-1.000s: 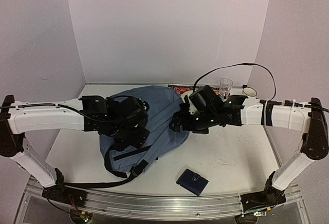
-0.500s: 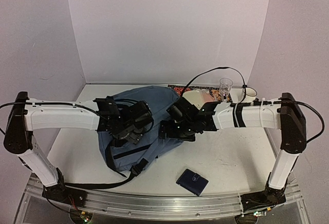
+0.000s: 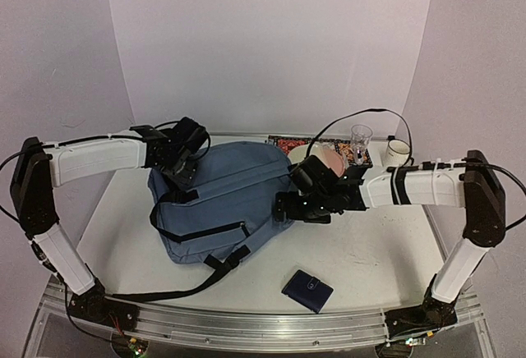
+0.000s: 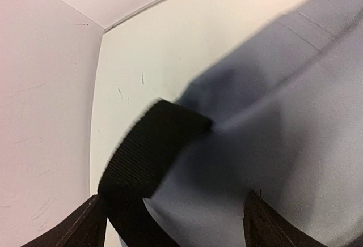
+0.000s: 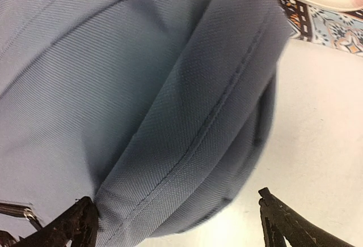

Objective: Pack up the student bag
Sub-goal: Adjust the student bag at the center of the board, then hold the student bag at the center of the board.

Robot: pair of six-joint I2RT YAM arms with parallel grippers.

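Top view, front to back. Nearest the bottom edge, a bit right of centre, there's a small dark navy wallet (image 3: 307, 290). It's flat on the white surface (image 3: 378, 251), well apart from everything else. Left of it a long black strap (image 3: 156, 296) trails along the bottom-left and runs up to the student bag (image 3: 222, 202).

Bag = big slate-blue backpack lying flat mid-frame, left of centre. Black zip line across its lower part, black straps off its left + lower edges.

Right gripper (image 3: 283, 208) is down at the bag's right edge, abt frame centre. Jaws wide apart, nothing clamped. Its wrist cam shows the bag's rounded, seamed edge sitting btwn the two fingertips (image 5: 79, 224). Fabric fills most of that shot, w/ bare surface at lower right.

Left gripper (image 3: 182, 171) is further back, at the bag's upper-left corner. Jaws apart too. Its wrist cam shows a black webbing loop (image 4: 147, 162) + blue fabric btwn the fingers (image 4: 85, 227), loop closer to the one at the frame's left. Can't tell if either finger actually touches it, but it doesn't look pinched.

Back of the surface, upper right: a pale pinkish plate (image 3: 329, 159) partly hidden behind the right wrist, sitting on a patterned mat (image 3: 288, 141). Then a clear glass (image 3: 360, 138) and a white mug (image 3: 399, 151) near the back wall.
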